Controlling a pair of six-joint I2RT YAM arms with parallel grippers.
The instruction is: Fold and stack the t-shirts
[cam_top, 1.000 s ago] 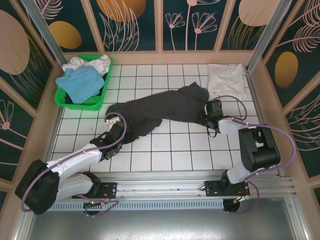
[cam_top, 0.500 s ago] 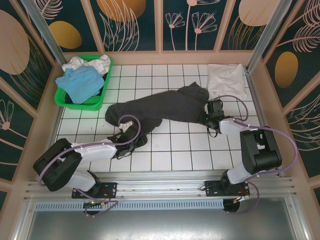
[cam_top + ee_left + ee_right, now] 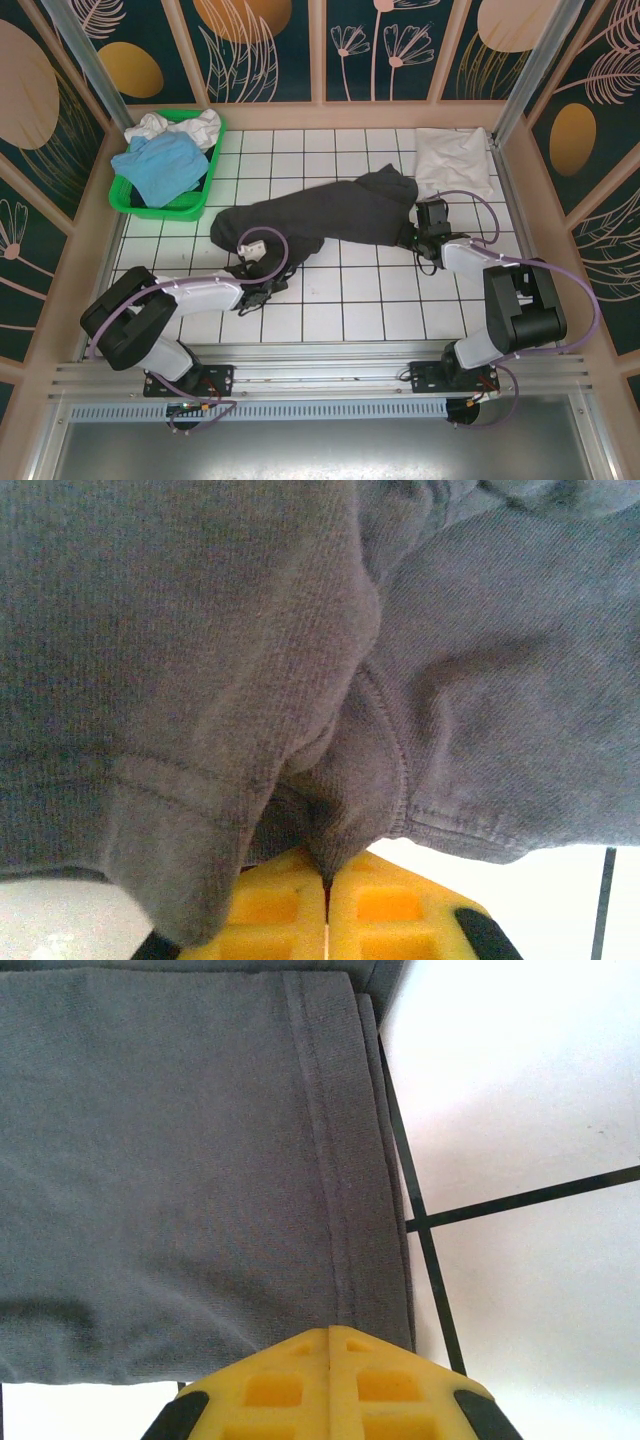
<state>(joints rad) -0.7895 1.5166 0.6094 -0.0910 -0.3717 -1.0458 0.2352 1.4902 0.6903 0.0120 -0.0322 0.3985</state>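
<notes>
Your left jaws are clamped on a bunched hem fold of the charcoal t-shirt (image 3: 330,215); your right jaws are shut over its opposite hem edge. Pinch that edge too, then draw them apart evenly and low to flatten it. The charcoal t-shirt lies between them, with the green basket (image 3: 160,211) beyond the left and the white t-shirt (image 3: 455,160) beyond the right.

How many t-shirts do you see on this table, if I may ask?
4, at least: a dark shirt spread mid-table, a white shirt at the far right corner, a light blue shirt and white cloth in the green basket, where more may hide.
</notes>
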